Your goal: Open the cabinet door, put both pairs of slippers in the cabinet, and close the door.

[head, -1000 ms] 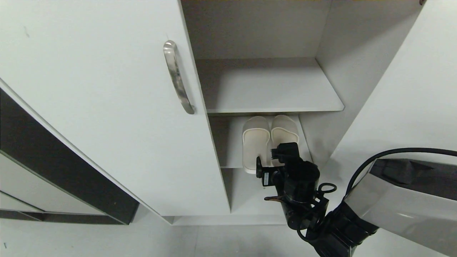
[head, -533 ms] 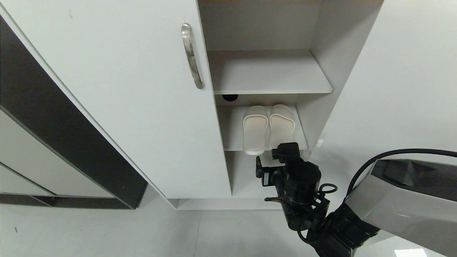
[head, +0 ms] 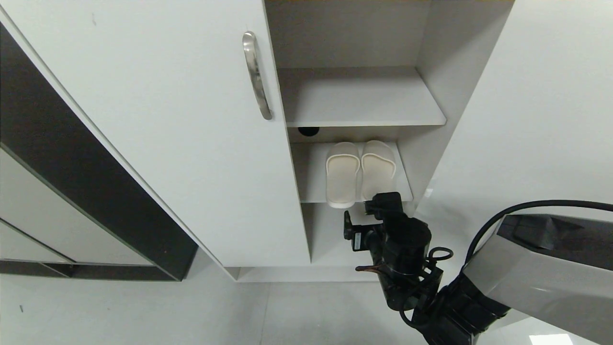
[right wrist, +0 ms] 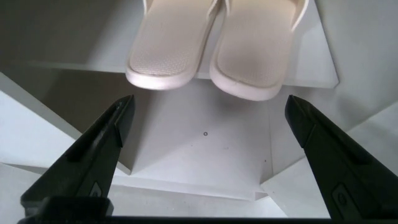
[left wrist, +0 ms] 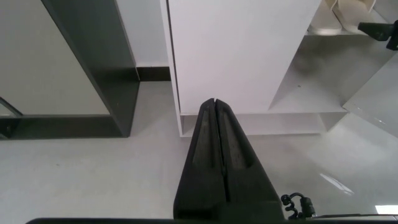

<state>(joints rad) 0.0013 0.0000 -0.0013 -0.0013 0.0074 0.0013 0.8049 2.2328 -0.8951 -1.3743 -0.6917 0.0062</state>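
Count: 1 pair of slippers (head: 360, 167), i.e. 2 cream slides, side by side and touching on the middle shelf (head: 311, 179) of the cabinet (head: 433, 52). 3 shelf levels, 2 doors, 1 metal handle (head: 256, 74).

Slippers sit just ahead of and above the right gripper (head: 378, 211). Long axis runs front-to-back on the shelf, in line w/ the gripper's reach. Heel ends point back at the gripper, strap ends face the cabinet's rear. Both heels hang a bit over the shelf's front edge, seen from the right wrist (right wrist: 211, 43).

Right gripper is spread wide, nothing in it, level w/ the gap under that shelf, over the bottom board (right wrist: 205, 149).

Open door (head: 527, 96) stands off to the gripper's right; shut door (head: 167, 120) w/ the handle to its left.

Left gripper (left wrist: 214, 102) is clenched tight, holding nothing, low over the floor (left wrist: 93, 168), facing the shut door's bottom corner.
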